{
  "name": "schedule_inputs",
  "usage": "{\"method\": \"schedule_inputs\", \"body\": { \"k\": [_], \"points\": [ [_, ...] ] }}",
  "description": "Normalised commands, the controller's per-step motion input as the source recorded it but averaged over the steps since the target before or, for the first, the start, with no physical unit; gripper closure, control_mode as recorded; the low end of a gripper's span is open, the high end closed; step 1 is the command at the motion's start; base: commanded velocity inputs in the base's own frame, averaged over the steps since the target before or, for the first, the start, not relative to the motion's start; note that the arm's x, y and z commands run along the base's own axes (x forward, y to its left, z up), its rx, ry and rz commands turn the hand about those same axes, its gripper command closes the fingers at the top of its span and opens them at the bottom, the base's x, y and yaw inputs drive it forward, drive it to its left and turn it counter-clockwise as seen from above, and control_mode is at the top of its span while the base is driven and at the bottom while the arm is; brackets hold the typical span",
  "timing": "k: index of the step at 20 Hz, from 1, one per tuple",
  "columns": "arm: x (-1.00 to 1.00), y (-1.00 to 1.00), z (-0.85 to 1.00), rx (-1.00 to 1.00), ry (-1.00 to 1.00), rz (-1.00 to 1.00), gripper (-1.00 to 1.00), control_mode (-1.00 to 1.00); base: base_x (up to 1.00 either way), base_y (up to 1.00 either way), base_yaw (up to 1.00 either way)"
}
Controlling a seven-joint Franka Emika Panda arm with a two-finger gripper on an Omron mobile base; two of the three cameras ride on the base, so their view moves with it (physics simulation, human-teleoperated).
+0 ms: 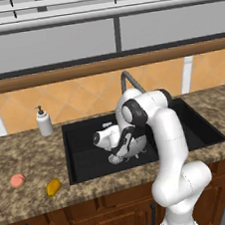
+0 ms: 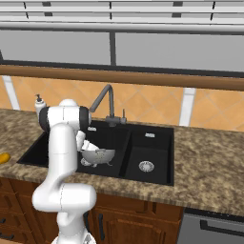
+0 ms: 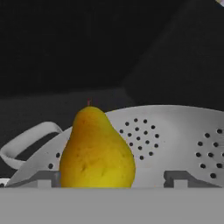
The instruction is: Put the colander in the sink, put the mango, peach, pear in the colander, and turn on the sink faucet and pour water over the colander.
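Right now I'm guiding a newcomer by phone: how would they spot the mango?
Find the black sink, then look left along the counter to its front edge. Two fruits lie there: the mango is the long orange-yellow one, right of the round pink peach.

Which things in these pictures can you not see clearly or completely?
- Pear: its bottom is cut off in the hand view, so whether it rests in the colander is unclear.
- Colander: mostly behind the arm, left base view.
- Mango: cut by the left edge, right base view.
- Faucet: its base is behind the arm, left base view.
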Motion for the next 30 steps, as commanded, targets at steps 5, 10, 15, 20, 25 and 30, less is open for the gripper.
{"method": "schedule_inputs", "body": {
  "k": [5,10,15,20,25,30],
  "points": [
    [-0.32,-0.17,0.50,0.11,-0.29,0.02,-1.00,-1.00,0.00,0.00,0.00],
    [-0.20,0.00,0.85,0.08,-0.03,0.00,-1.00,-1.00,0.00,0.00,0.00],
    [-0.26,0.02,0.97,0.02,0.00,-0.01,-1.00,-1.00,0.00,0.00,0.00],
    [-0.67,0.33,1.00,0.00,0.00,0.00,-1.00,-1.00,0.00,0.00,0.00],
    [-0.80,0.47,1.00,0.00,0.09,0.01,-1.00,-1.00,0.00,0.00,0.00],
    [-0.44,0.43,1.00,0.00,0.17,0.01,-1.00,-1.00,0.00,0.00,0.00]
  ]
}}
